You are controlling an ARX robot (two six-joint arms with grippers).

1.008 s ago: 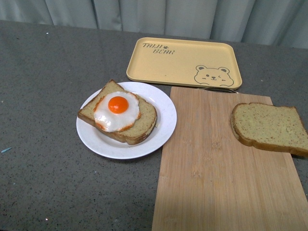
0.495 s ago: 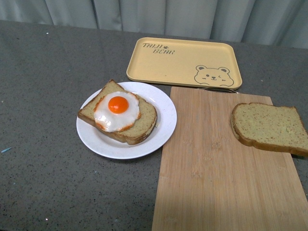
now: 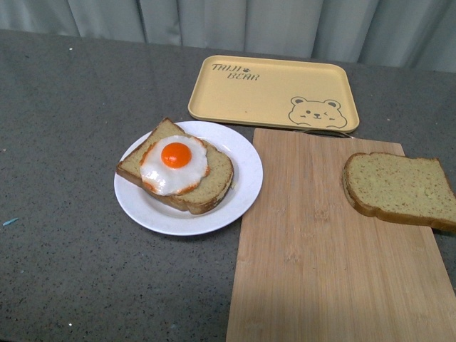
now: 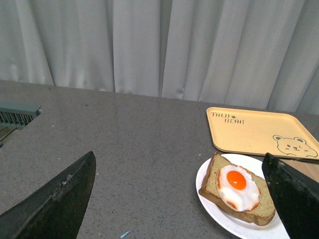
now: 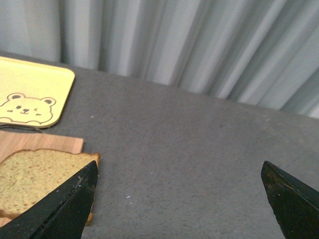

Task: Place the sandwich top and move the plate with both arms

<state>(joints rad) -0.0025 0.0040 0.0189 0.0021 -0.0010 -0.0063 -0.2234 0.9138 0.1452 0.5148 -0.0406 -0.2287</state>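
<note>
Closest to each wrist camera are the pincers. The left pincer (image 4: 178,157) stands wide open, its two dark fingers (image 4: 60,199) at opposite edges of the view, with nothing between them and nothing touched. The right pincer (image 5: 179,164) is spread just as wide, holding nothing and hanging above the grey tabletop (image 3: 64,142).

In the front view neither arm shows. A wooden cutting board (image 3: 313,249) fills the near right. The sandwich top (image 3: 399,189) lies flat, bare face up, on the board's far right part. Left of the board, its rim just at the board's edge, sits the plate (image 3: 242,171), carrying a bread slice (image 3: 206,182) topped with a fried egg (image 3: 174,165). Beyond them lies a yellow tray (image 3: 271,89) with a bear drawing, and behind it hangs a pale curtain (image 3: 249,21).
</note>
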